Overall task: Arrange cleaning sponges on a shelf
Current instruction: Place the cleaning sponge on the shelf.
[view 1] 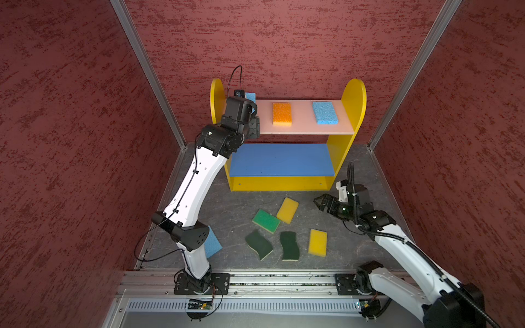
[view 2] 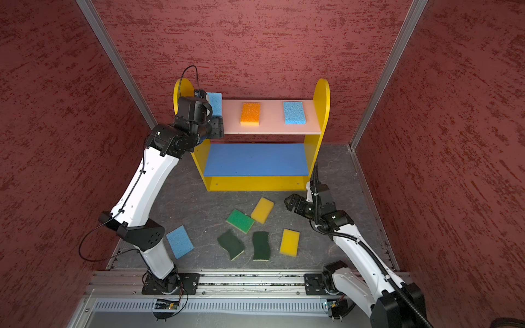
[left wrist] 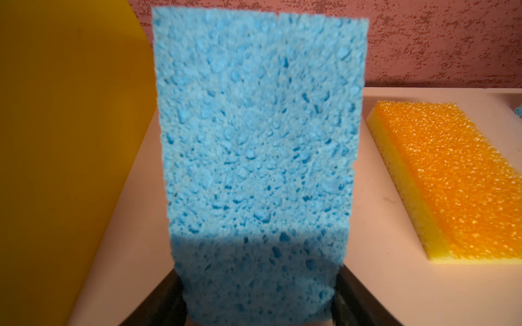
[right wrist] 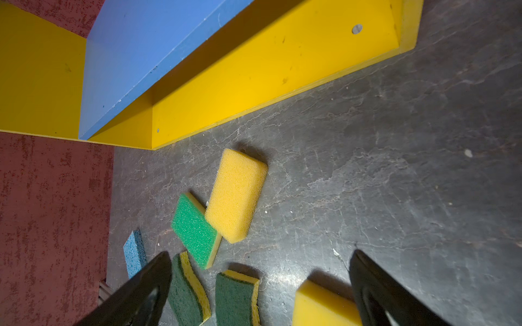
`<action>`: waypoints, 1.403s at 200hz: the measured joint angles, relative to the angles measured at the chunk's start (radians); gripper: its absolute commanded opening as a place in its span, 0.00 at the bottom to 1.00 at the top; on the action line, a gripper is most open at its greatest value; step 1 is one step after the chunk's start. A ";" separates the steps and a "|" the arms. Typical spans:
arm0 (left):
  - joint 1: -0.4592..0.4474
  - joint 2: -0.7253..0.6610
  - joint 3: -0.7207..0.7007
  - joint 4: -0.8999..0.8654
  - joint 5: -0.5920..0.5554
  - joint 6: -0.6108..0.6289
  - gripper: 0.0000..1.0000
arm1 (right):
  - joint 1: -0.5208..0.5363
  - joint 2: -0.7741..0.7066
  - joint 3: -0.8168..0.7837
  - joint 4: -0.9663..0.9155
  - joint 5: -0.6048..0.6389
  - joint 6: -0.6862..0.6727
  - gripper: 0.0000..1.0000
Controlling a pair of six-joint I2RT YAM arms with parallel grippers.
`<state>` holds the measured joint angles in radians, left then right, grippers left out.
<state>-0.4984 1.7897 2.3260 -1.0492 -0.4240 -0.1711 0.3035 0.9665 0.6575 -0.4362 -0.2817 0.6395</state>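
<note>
Up at the top of the shelf (view 1: 353,102), the left gripper (left wrist: 257,285) has its fingers (left wrist: 166,293) pressed against both sides of a light blue sponge (left wrist: 254,141). That's a firm grasp, with the foam pinched narrower where the jaws bite. The sponge juts out ahead of the gripper over the pink top board (view 1: 304,125), close beside the yellow side panel (left wrist: 56,141) on the gripper's left. Whether its far edge touches the board, I can't tell. Off to this gripper's right, flat on the same board, lies the orange-topped sponge (view 1: 282,113), and further right again a second light blue sponge (view 1: 325,112), the two well apart. The blue middle board (view 1: 281,159) sits below the gripper. Down over the dark tabletop (right wrist: 395,169) the right gripper (right wrist: 261,252) hangs low, jaws spread wide and gripping nothing. Straight ahead of it a yellow sponge (right wrist: 236,194) lies touching the bright green sponge (right wrist: 195,230). Closer in, beneath the spread fingers, lie a dark green wavy sponge (right wrist: 186,290), a second dark green wavy sponge (right wrist: 236,299) and a second yellow sponge (right wrist: 322,304). A third light blue sponge (view 2: 179,241) lies far across from this gripper, beside the left arm's elbow.
</note>
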 measured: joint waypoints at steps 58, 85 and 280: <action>0.002 0.019 0.000 0.022 -0.028 0.000 0.79 | 0.000 0.000 0.000 0.001 0.000 0.000 0.99; 0.006 0.021 0.000 0.029 -0.032 -0.005 0.80 | 0.000 0.003 0.000 0.005 0.000 0.000 0.99; 0.008 0.023 0.000 0.040 -0.024 -0.024 0.89 | 0.000 0.010 0.000 0.007 0.000 0.000 0.99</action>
<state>-0.4908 1.8122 2.3260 -1.0096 -0.4480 -0.1947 0.3035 0.9760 0.6575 -0.4290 -0.2817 0.6395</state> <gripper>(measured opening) 0.879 0.989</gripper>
